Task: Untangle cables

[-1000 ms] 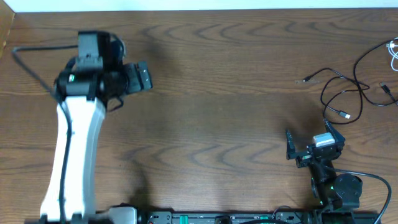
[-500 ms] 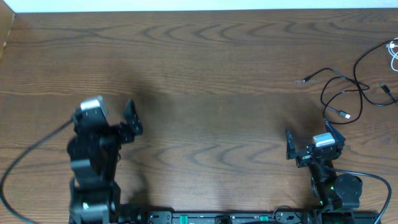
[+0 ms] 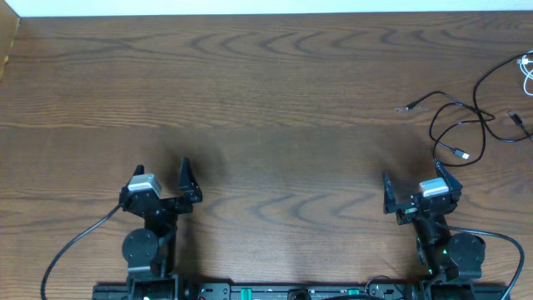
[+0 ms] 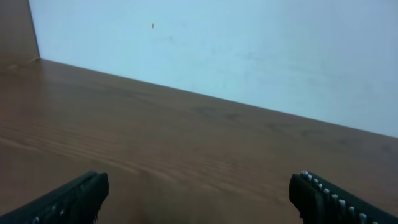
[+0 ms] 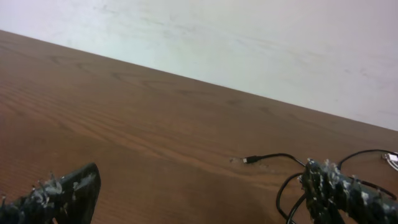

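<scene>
Thin black cables (image 3: 466,121) lie in loose loops on the wooden table at the far right, with small plug ends (image 3: 410,107). A white cable (image 3: 526,71) shows at the right edge. In the right wrist view a black cable (image 5: 273,158) with a plug runs just beyond the right finger. My right gripper (image 3: 419,185) is open and empty, a little in front of the loops. My left gripper (image 3: 162,177) is open and empty at the front left, far from the cables; its view (image 4: 199,199) shows only bare table.
The wooden table (image 3: 275,108) spans the view, with a white wall (image 4: 249,50) behind its far edge. The arms' thicker black wires (image 3: 75,246) trail near the front edge by the bases.
My left arm has pulled back from the far left of the table to the front left near its base, gripper open. The right arm and cables have not moved.
</scene>
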Robot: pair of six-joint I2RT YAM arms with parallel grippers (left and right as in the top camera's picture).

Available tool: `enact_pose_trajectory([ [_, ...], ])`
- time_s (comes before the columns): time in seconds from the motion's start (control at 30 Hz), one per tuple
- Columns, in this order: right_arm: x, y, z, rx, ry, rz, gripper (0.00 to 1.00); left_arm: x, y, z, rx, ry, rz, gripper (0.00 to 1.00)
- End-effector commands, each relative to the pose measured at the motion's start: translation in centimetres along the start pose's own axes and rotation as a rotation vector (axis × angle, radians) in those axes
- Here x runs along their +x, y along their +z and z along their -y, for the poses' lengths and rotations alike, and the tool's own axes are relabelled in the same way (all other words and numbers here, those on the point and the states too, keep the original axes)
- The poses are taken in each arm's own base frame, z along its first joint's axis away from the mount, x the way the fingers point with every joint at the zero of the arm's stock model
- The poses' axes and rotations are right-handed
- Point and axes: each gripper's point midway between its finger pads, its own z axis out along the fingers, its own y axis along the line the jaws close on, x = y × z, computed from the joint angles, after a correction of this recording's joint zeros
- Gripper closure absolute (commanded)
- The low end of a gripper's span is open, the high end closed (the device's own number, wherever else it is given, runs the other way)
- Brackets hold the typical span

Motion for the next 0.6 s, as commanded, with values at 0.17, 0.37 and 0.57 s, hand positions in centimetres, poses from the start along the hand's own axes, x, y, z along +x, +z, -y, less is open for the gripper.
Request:
enact_pose_trajectory([
  [0.17,0.1,0.0,-0.1,-0.005,0.016,0.000,0.01,1.9,-0.6,-1.8,-0.093,0.027,-0.040,0.02],
  [0.37,0.1,0.0,-0.1,-0.005,0.016,0.000,0.01,3.1,-0.7,-1.9,-0.093,0.033,-0.087,0.02],
  [0.57,0.1,0.0,-0.1,-0.005,0.016,0.000,0.01,3.1,-0.7,-1.9,-0.094,0.033,-0.089,0.02],
])
